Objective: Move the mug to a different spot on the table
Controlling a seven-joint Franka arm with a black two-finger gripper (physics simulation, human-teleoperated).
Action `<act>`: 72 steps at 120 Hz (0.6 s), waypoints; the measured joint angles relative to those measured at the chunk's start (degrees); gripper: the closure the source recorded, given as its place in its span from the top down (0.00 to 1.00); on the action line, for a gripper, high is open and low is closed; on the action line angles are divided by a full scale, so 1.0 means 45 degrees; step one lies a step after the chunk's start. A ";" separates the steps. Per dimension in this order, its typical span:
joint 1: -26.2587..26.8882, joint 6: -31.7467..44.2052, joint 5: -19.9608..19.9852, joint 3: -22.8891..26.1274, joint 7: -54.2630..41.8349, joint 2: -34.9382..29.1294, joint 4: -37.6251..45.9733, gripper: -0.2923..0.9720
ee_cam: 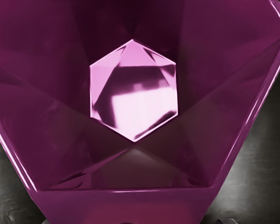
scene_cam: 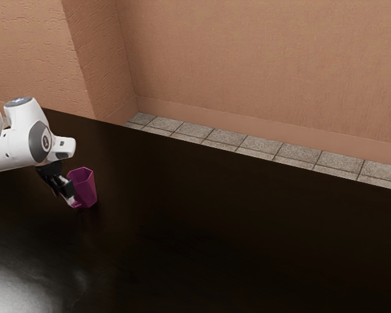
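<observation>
Low, arm slants pincer down beside mug.

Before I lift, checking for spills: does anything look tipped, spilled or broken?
Nothing stands out. The purple mug sits on the dark table, empty and unbroken, with the claw at its side.

Open table stretches from the mug toward the exterior view's right.

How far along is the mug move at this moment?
Done: the gripper sits against the purple hexagonal mug, the wrist camera looking straight into it. In hand: the grasp; grip unconfirmed. Left: lifting the mug off the dark glossy table and placing it elsewhere.
</observation>
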State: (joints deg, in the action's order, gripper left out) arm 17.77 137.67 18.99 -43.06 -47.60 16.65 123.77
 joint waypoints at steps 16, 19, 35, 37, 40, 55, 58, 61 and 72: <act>0.0000 0.0154 0.0044 0.0000 -0.0076 0.0000 0.0000 0.47; -0.0001 0.0180 0.0051 0.0003 -0.0089 0.0000 0.0000 0.45; 0.0000 0.0282 0.0075 0.0018 -0.0145 0.0000 0.0000 0.35; 0.0000 0.0290 0.0080 0.0018 -0.0151 0.0000 0.0000 0.35; 0.0001 0.0303 0.0083 0.0018 -0.0157 0.0000 0.0000 0.34; 0.0004 0.0368 0.0064 0.0016 -0.0151 0.0000 0.0008 0.32; 0.0005 0.0378 0.0060 0.0015 -0.0147 -0.0001 0.0007 0.32; 0.0006 0.0389 0.0055 0.0014 -0.0142 -0.0001 0.0004 0.32; 0.0007 0.0419 0.0035 0.0013 -0.0126 -0.0056 -0.0005 0.31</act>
State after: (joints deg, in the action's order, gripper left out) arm 17.80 139.56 19.14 -43.00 -48.17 16.40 123.75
